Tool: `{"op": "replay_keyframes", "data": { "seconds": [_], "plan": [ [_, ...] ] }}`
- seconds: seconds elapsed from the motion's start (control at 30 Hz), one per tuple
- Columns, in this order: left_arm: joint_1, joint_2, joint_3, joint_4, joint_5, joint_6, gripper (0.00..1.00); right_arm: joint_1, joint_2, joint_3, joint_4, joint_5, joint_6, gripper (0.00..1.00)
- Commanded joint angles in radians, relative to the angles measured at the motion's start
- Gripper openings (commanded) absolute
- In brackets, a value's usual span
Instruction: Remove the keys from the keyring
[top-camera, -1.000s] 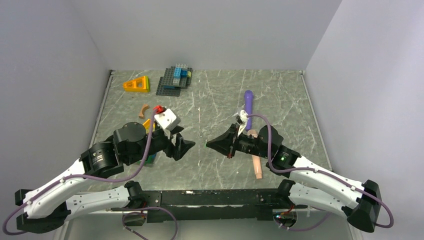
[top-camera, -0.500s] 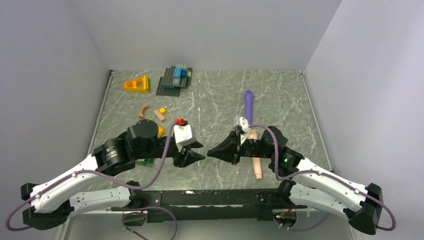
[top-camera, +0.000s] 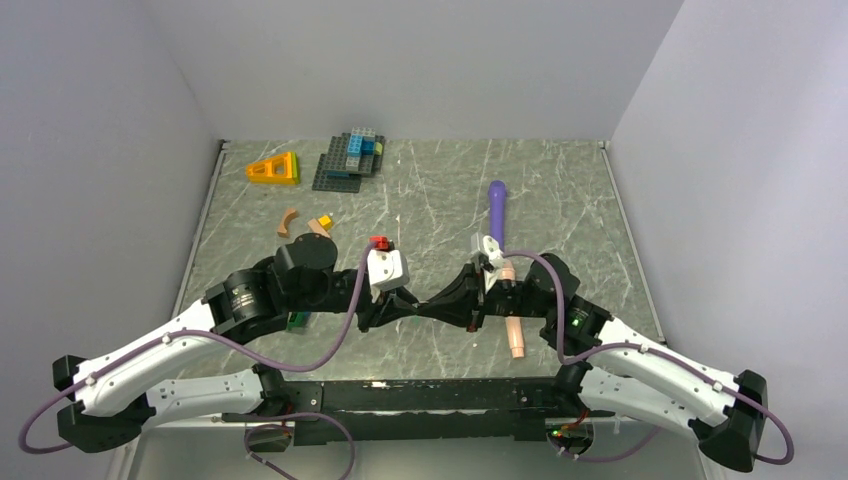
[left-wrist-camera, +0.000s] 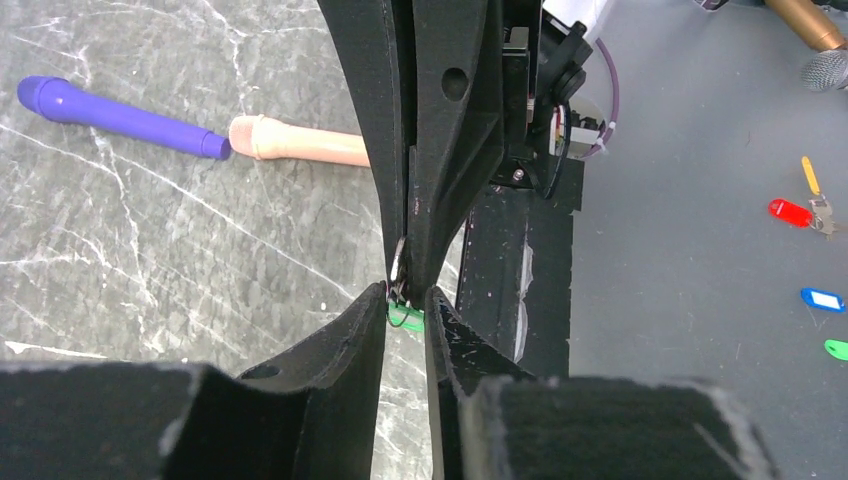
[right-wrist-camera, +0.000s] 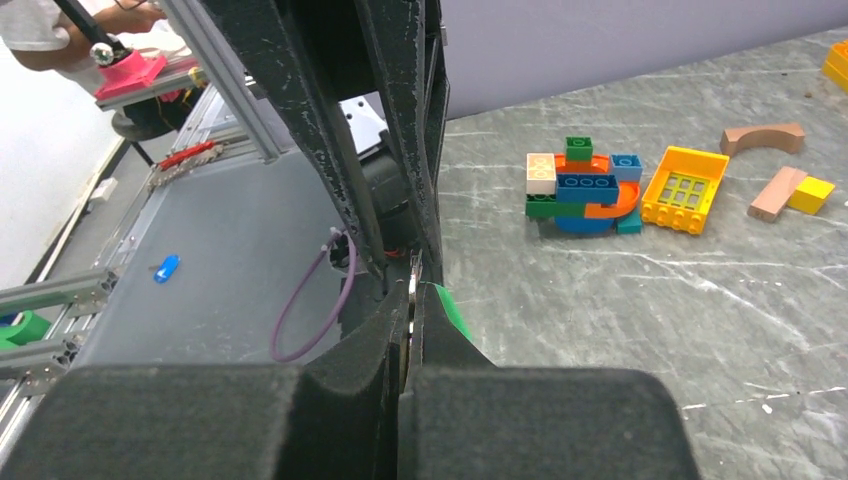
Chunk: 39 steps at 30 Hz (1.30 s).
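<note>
Right tool (right-wrist-camera: 412, 292) pinched shut on keyring (left-wrist-camera: 398, 268); left tool (left-wrist-camera: 406, 303) narrow around green key (left-wrist-camera: 406, 318), grip I cannot confirm; bench (top-camera: 440, 190) open beyond.

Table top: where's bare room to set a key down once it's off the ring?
Bare stone lies between the brick stack and the purple rod, and from that rod to the table's right edge. Crowded: the left side with loose bricks, and the centre, where both arms' fingers meet at the keyring.
</note>
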Motion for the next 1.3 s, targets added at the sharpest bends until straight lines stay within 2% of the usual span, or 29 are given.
{"op": "replay_keyframes", "data": {
  "seconds": [0.0, 0.17, 0.27, 0.47, 0.67, 1.27],
  "plan": [
    [-0.003, 0.006, 0.042, 0.025, 0.047, 0.005, 0.25, 0.0, -0.027, 0.031, 0.029, -0.016, 0.013, 0.0],
    [-0.003, 0.004, 0.028, 0.037, 0.083, -0.004, 0.19, 0.0, -0.037, 0.032, 0.04, -0.022, 0.024, 0.0],
    [-0.003, 0.002, 0.02, 0.055, 0.104, -0.015, 0.0, 0.0, -0.044, 0.032, 0.041, -0.022, 0.03, 0.0],
    [-0.004, -0.002, -0.005, 0.099, 0.125, -0.025, 0.0, 0.001, -0.076, 0.017, 0.063, -0.009, 0.044, 0.0],
    [-0.006, -0.048, -0.078, 0.208, 0.11, -0.11, 0.0, 0.001, -0.097, 0.001, 0.111, 0.026, 0.067, 0.0],
    [-0.033, -0.193, -0.374, 0.743, -0.086, -0.363, 0.0, 0.001, -0.122, -0.082, 0.378, 0.117, 0.142, 0.0]
  ]
}}
